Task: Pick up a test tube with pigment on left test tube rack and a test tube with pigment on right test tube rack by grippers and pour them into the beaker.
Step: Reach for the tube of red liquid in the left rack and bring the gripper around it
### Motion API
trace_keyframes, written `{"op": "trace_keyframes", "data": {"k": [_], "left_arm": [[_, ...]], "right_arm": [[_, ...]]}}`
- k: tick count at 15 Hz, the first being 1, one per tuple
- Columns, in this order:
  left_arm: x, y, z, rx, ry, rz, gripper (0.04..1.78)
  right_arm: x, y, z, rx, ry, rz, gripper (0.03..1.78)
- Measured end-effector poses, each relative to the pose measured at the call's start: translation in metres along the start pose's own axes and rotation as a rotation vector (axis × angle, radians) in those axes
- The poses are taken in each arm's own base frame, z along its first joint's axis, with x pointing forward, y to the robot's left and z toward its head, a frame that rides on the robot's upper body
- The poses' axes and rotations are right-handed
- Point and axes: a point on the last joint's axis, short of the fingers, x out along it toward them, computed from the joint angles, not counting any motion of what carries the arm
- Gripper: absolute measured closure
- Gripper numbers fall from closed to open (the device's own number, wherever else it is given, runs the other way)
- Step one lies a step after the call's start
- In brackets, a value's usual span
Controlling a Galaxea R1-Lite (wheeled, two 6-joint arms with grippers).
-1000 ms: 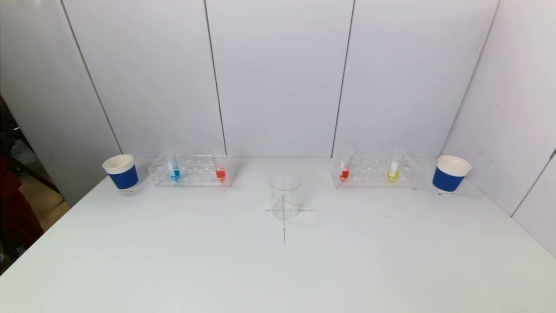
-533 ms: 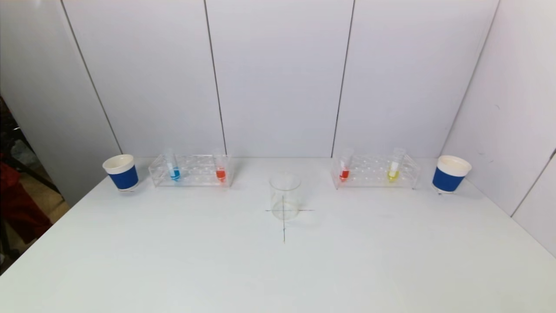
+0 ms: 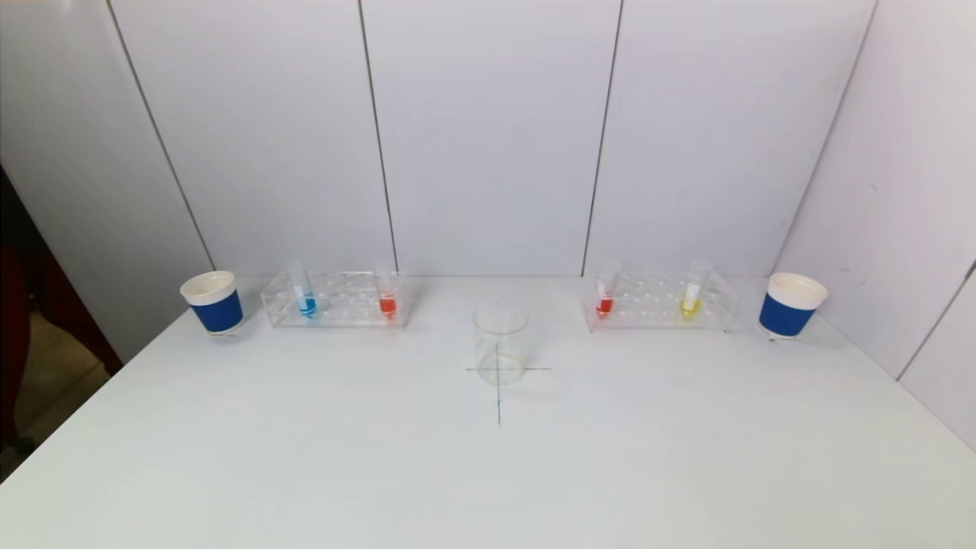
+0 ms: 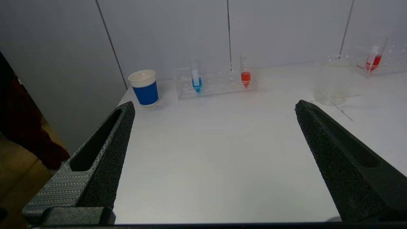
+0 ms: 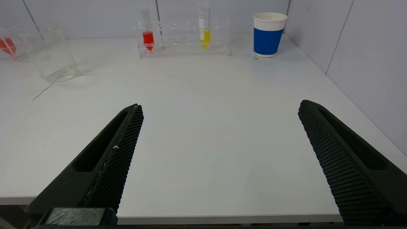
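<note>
The clear left test tube rack (image 3: pixel 335 299) at the back holds a blue-pigment tube (image 3: pixel 305 293) and a red-pigment tube (image 3: pixel 387 293). In the clear right test tube rack (image 3: pixel 659 300) stand a red-pigment tube (image 3: pixel 605 293) and a yellow-pigment tube (image 3: pixel 692 293). An empty glass beaker (image 3: pixel 499 345) sits between them on a pencilled cross. Neither arm shows in the head view. My left gripper (image 4: pixel 213 106) hangs open near the table's front left, far from its rack (image 4: pixel 216 83). Just as far from the right rack (image 5: pixel 184 38), my right gripper (image 5: pixel 220 106) stands open at the front edge.
A blue-sleeved paper cup (image 3: pixel 213 302) stands outside the left rack and another (image 3: pixel 791 304) outside the right rack. White wall panels close the back and right side. The table's left edge (image 3: pixel 91 396) drops to the floor, where something dark red (image 3: pixel 11 320) stands.
The dark red shape beyond the table's left edge has shifted. Racks, tubes, beaker and cups have stayed put.
</note>
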Motion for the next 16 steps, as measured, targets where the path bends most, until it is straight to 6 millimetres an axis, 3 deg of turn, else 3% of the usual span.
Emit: {"op": "trace_keyframes", "data": {"k": [4, 7, 10, 16], "left_arm": [[0.039, 0.008, 0.074, 0.01, 0.011, -0.009, 0.06], [0.088, 0.012, 0.096, 0.016, 0.047, -0.048, 0.06], [0.133, 0.01, 0.086, 0.004, 0.085, -0.126, 0.06], [0.19, -0.007, 0.044, -0.021, 0.159, -0.255, 0.06]], "right_arm": [[0.0, 0.0, 0.0, 0.0, 0.0, 0.0, 0.04], [0.0, 0.0, 0.0, 0.0, 0.0, 0.0, 0.04], [0.0, 0.0, 0.0, 0.0, 0.0, 0.001, 0.04], [0.0, 0.0, 0.0, 0.0, 0.0, 0.001, 0.04]]}}
